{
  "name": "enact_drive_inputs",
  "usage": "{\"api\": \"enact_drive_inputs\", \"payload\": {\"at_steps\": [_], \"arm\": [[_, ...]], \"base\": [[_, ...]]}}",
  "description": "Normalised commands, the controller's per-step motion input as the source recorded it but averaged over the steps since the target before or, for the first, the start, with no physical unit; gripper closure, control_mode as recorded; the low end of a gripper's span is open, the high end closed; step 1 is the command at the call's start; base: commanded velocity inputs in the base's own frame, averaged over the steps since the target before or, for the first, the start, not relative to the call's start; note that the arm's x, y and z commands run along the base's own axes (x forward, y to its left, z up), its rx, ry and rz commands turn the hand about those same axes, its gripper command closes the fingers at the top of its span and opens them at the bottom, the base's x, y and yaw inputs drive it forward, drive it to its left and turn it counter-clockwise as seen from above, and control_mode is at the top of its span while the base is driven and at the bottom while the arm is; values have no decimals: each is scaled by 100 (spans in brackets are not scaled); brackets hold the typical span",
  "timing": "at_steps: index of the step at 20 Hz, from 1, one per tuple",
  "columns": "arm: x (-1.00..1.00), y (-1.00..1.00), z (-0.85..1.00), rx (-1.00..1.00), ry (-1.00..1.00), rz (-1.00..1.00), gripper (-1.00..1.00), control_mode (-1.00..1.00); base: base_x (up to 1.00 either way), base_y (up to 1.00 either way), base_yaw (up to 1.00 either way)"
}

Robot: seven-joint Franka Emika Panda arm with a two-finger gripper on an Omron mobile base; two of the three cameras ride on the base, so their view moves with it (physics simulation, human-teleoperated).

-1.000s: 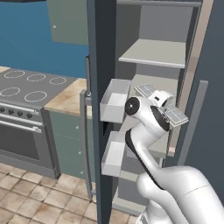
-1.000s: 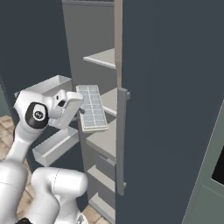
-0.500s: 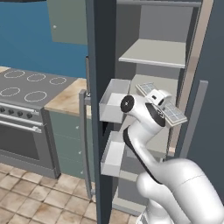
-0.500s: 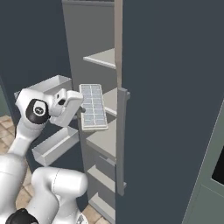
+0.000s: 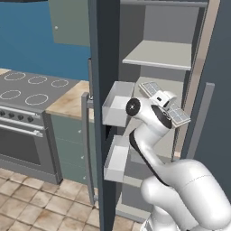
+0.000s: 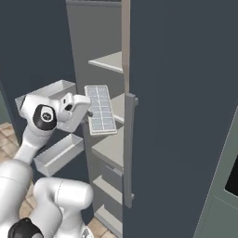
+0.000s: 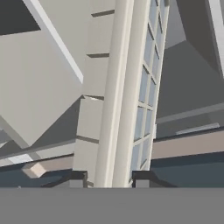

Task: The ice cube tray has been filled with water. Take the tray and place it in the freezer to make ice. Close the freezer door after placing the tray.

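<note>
Hand view: end effector (image 7: 107,178) fingers pinch the ice cube tray (image 7: 127,92) rim, before the freezer (image 6: 109,111) shelves.

No legible text, label, brand, number or sign was found in any of the three views (all surfaces rendered plain).
</note>
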Motion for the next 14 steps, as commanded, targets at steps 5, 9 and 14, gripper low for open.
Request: {"api": "enact_drive_inputs", "payload": {"at_steps": [5,9,14], "arm": [[26,0,0,0,-2,0,100,-100],[26,0,0,0,-3,0,100,-100],[28,0,0,0,-1,0,100,-100]], "base": [[0,0,0],[0,0,0],[0,0,0]]}}
